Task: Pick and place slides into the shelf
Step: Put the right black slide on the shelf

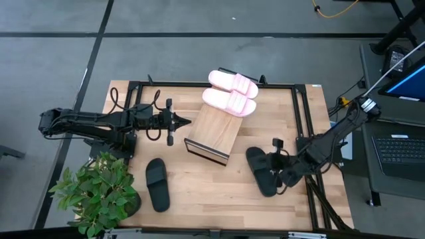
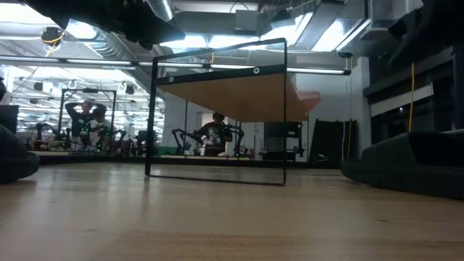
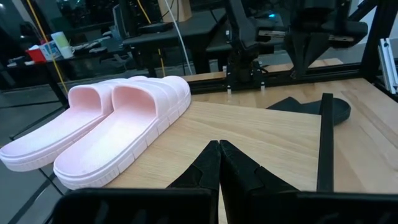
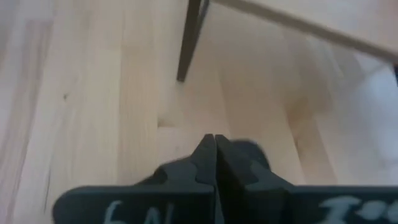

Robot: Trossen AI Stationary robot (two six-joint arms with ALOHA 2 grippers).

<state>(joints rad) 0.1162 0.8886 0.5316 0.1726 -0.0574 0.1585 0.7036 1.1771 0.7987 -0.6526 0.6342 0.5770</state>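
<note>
The shelf [image 1: 214,131] stands mid-table, and its slanted board shows from below in the low view [image 2: 243,96]. Two pink slides [image 1: 230,82] [image 1: 229,101] lie side by side on its far end, also seen in the left wrist view [image 3: 118,127]. One black slide [image 1: 157,184] lies flat on the table near the left. The other black slide [image 1: 260,171] lies near the right, also seen in the low view [image 2: 409,168]. My left gripper [image 1: 188,121] [image 3: 219,144] is shut, level beside the shelf's left edge. My right gripper [image 1: 272,161] [image 4: 214,138] is shut, well above the right black slide. My right gripper is shut above the right black slide's far part [image 1: 265,159]. It does not touch the slide. My left gripper touches nothing.
A potted plant [image 1: 99,192] stands at the table's near left corner, close to the left black slide. A black rail frame [image 1: 302,113] runs around the tabletop. Bare wood [image 1: 212,192] lies between the two black slides. A laptop [image 1: 398,153] sits beyond the right edge.
</note>
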